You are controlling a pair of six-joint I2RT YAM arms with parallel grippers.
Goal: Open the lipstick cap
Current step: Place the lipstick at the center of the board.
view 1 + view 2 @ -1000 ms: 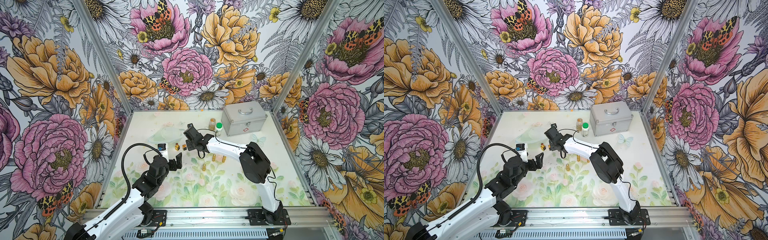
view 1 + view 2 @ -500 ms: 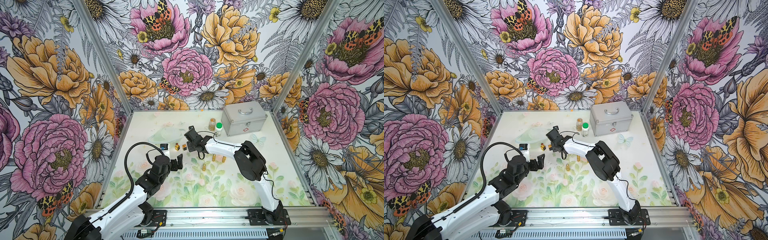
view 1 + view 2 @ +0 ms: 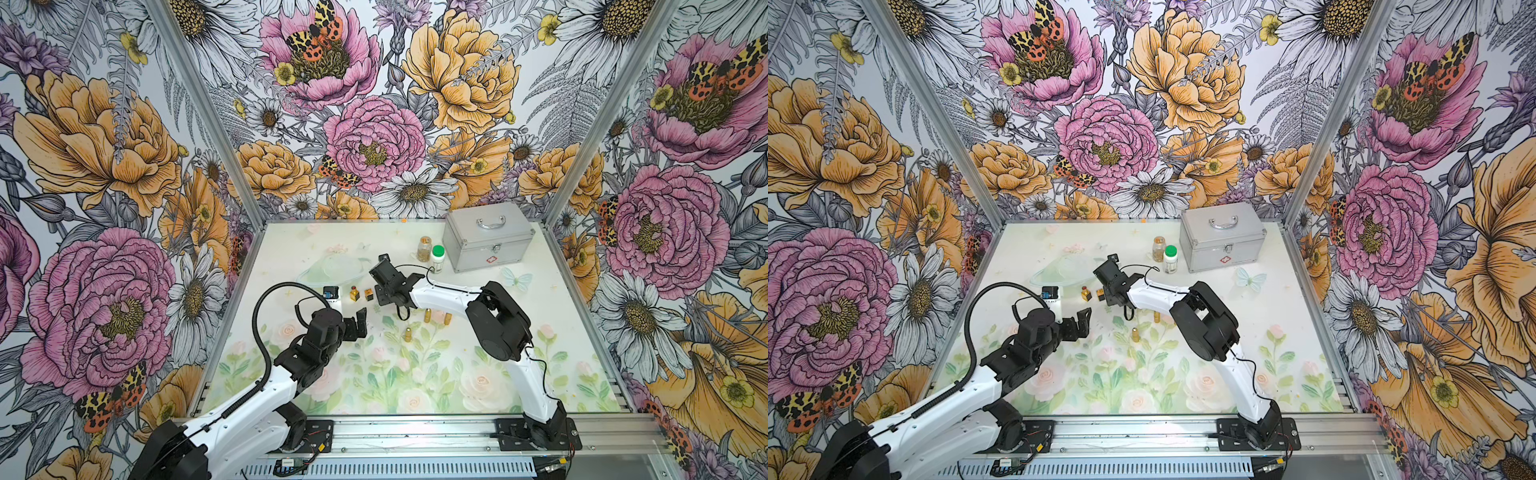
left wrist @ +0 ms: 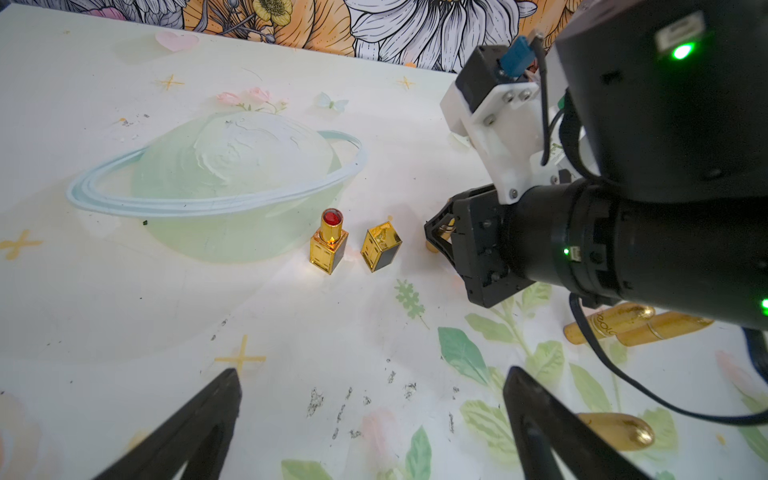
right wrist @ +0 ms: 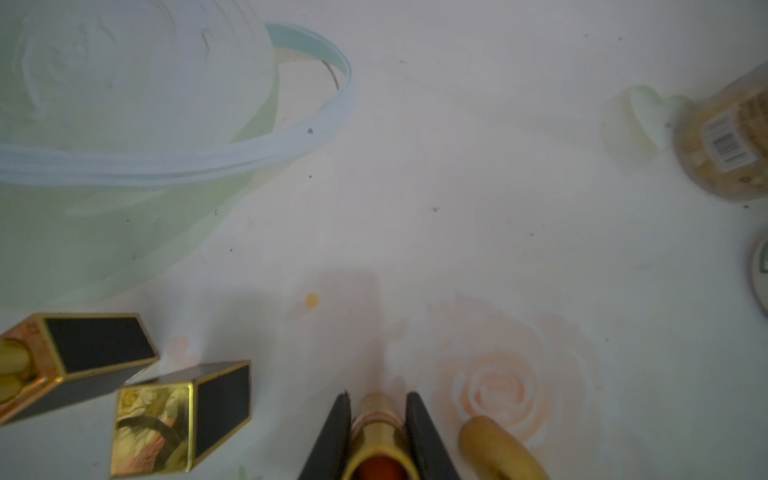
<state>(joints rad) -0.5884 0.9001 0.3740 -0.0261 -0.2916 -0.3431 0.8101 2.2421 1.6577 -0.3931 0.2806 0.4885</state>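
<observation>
Where floral walls (image 3: pixel 374 124) enclose — scuffed mat (image 4: pixel 124 324), uncapped lipstick (image 4: pixel 328 245).

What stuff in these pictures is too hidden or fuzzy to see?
Right wrist view: the round gold lipstick pinched in the right end effector is cut off by the picture edge.
Same view: the jar is blurred and cut off; its label cannot be read.
Both top views: the right arm's wrist hides that lipstick.
</observation>
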